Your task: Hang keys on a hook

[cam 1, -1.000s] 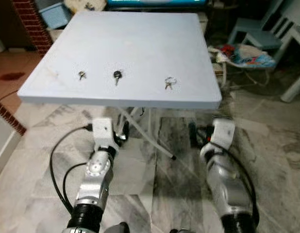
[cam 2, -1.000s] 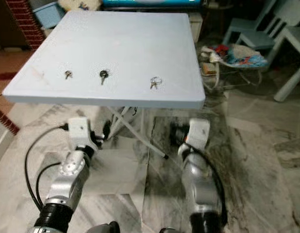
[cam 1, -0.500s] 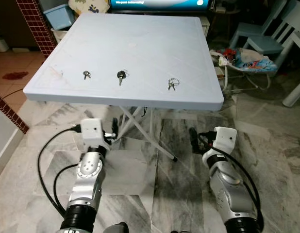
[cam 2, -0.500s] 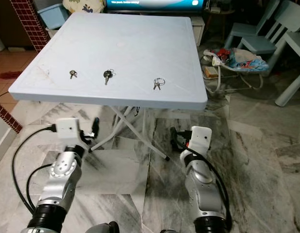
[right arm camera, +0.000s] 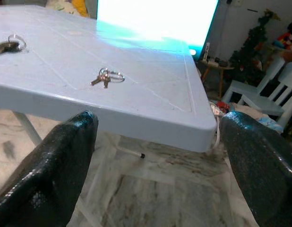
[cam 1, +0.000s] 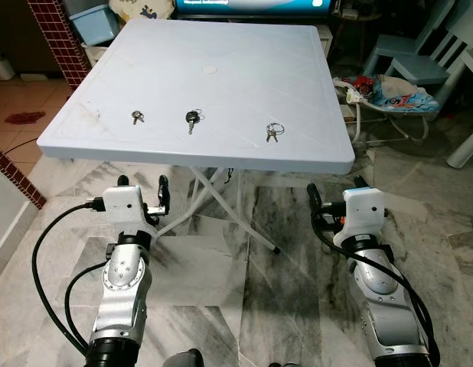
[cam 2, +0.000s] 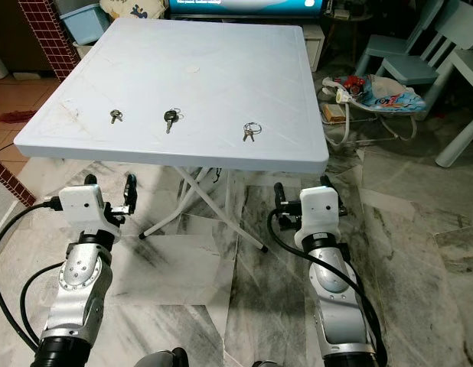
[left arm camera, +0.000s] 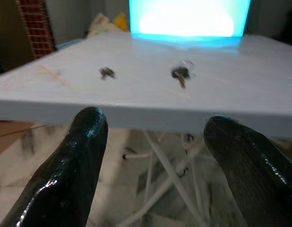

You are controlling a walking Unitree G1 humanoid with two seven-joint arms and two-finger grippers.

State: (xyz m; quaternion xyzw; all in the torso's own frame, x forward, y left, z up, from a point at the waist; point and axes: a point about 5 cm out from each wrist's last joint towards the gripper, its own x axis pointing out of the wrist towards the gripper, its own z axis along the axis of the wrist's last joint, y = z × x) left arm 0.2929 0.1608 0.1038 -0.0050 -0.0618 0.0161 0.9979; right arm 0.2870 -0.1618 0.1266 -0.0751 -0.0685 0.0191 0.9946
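Three key sets on a light-blue folding table (cam 1: 221,46): small key (cam 1: 136,117), black-headed key (cam 1: 190,118), ringed pair of keys (cam 1: 272,133), left gripper (cam 1: 141,186) and right gripper (cam 1: 335,189) in front of the near edge, fingers spread, empty.

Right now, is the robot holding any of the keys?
No, the three key sets lie on the table, while both end effectors are held open in front of its edge.

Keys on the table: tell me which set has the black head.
The middle set, lying between the small key on the robot's left and the ringed pair on its right; those two are all metal.
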